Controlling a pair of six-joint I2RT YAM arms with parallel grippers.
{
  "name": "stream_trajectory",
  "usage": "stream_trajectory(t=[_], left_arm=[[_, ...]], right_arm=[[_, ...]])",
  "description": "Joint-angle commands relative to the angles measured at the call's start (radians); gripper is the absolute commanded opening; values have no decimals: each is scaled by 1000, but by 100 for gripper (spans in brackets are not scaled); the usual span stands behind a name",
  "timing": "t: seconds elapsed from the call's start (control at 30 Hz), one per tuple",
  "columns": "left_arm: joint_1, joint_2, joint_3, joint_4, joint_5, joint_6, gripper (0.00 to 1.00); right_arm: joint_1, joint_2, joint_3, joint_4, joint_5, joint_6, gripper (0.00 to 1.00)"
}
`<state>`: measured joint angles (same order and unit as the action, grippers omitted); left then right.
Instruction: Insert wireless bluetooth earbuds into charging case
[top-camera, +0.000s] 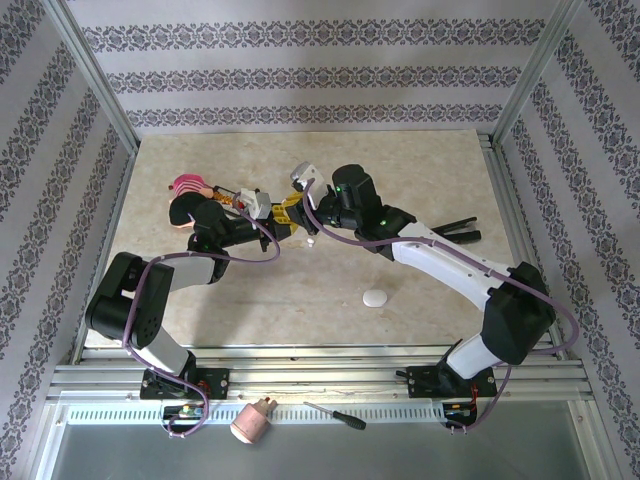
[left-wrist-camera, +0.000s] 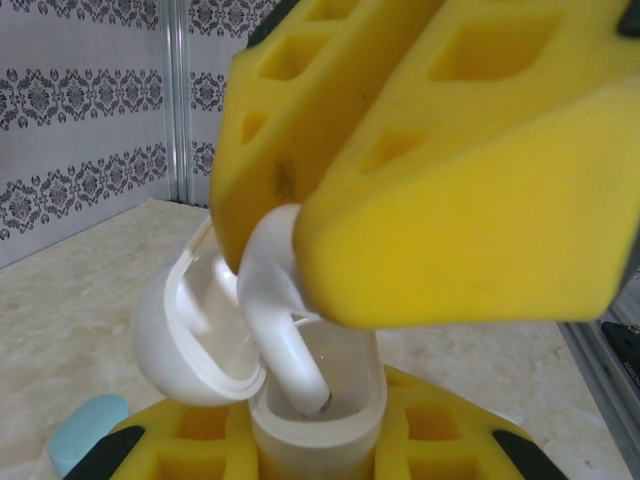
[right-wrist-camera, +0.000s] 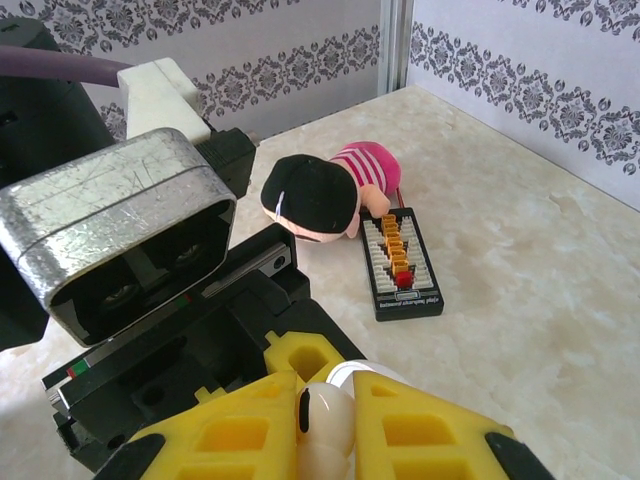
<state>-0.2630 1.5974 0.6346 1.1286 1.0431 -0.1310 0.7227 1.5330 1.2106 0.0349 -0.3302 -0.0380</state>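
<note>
In the left wrist view my left gripper (left-wrist-camera: 318, 445) is shut on the body of a white charging case (left-wrist-camera: 345, 400), held upright with its lid (left-wrist-camera: 185, 335) swung open to the left. A white earbud (left-wrist-camera: 285, 335) hangs stem-down, its tip inside the case's cavity. It is pinched between the yellow fingers (left-wrist-camera: 460, 190) of my right gripper, which come in from above. In the right wrist view my right gripper (right-wrist-camera: 328, 400) is shut on that earbud (right-wrist-camera: 325, 425). From the top camera the two grippers (top-camera: 288, 218) meet above the middle of the table.
A pink-and-black plush doll (right-wrist-camera: 320, 195) and a black connector board (right-wrist-camera: 402, 265) lie to the left of the grippers. A white oval case (top-camera: 376, 298) sits on the table (top-camera: 420, 180) nearer the front. A pale blue rounded object (left-wrist-camera: 88, 430) lies below the held case. A black tool (top-camera: 455, 232) lies right.
</note>
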Motion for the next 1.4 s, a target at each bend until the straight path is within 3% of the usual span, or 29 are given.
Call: stream_trajectory(t=[0.0,0.27,0.8,1.1,1.37], left_arm=[[-15,-32,23,-1,9,14,3],[-15,-37,37,-22,2,10,3],[-13,-36,43,-58,-11,46,3],[-14,-39,44,-55,-8,48,3],[-13,-61,37,-69,-9,56,3]], right_arm=[[7,14,17,19,-21,-18,16],[8,6,-13,23,-52,-23,20],[-7,-98,-28,38,35,12,52],[-13,-66,-20,-11,84,10,85],[-33,-19,-17,-19,100,50,89]])
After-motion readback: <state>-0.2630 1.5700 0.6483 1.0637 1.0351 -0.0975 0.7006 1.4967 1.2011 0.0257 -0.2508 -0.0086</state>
